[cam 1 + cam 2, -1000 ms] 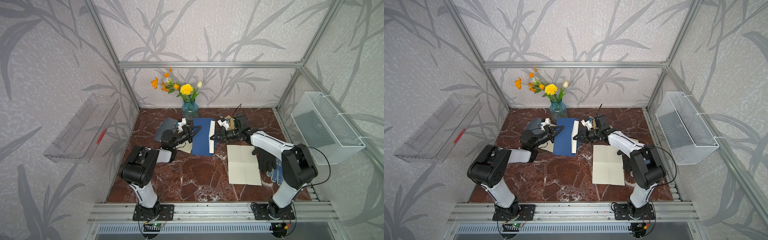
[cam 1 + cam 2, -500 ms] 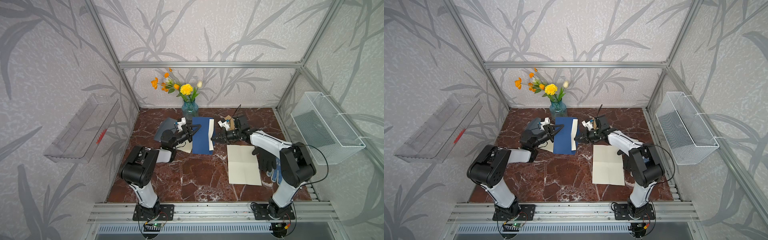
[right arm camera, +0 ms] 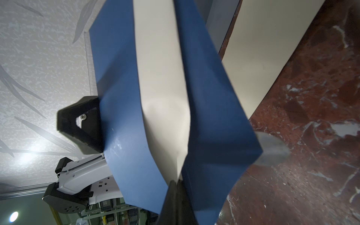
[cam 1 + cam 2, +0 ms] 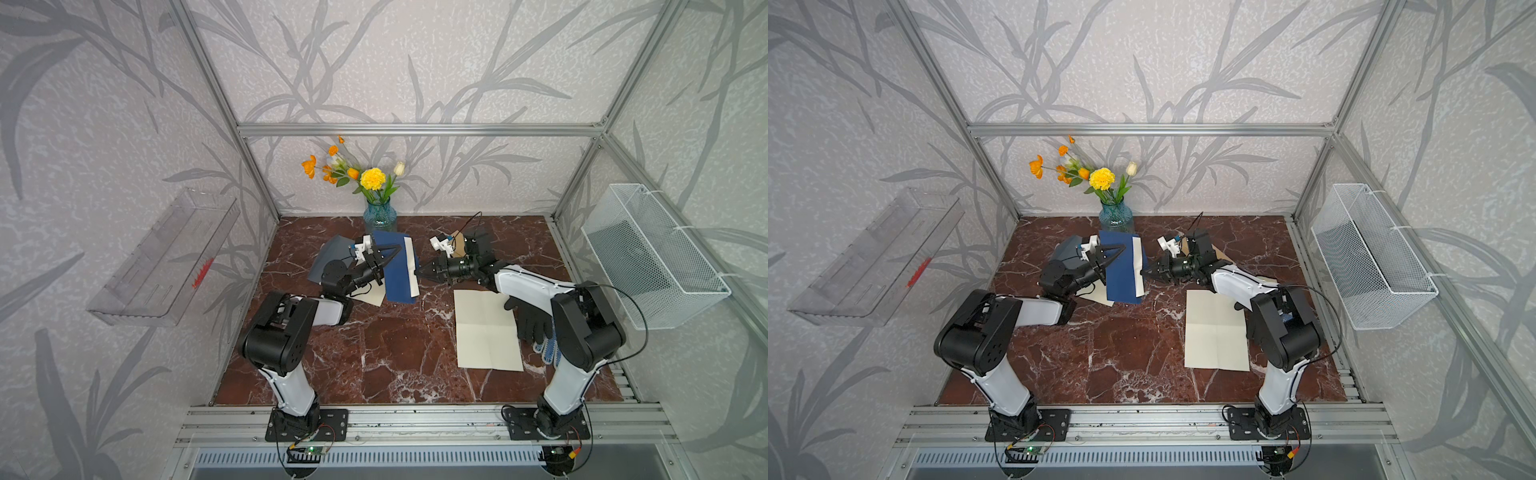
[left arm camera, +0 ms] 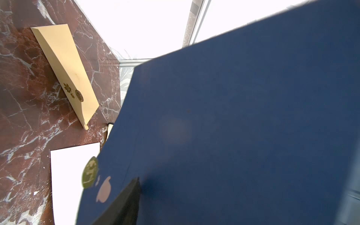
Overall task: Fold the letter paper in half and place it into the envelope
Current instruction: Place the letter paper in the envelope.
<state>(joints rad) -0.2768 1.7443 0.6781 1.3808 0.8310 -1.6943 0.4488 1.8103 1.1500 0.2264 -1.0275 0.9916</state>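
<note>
Envelope [image 4: 397,276], long axis front-to-back, letter paper [image 4: 410,266] along right edge

No readable text, label or number shows anywhere.

My red marble table [image 4: 374,353] is carrying a blue vase [image 4: 379,216], a creased cream sheet [image 4: 486,328], a grey envelope [image 4: 328,257] and a black glove [image 4: 532,324].

flower vase [image 4: 380,216] by the back wall; creased cream sheet [image 4: 486,332] beside a black glove [image 4: 532,322].
</note>
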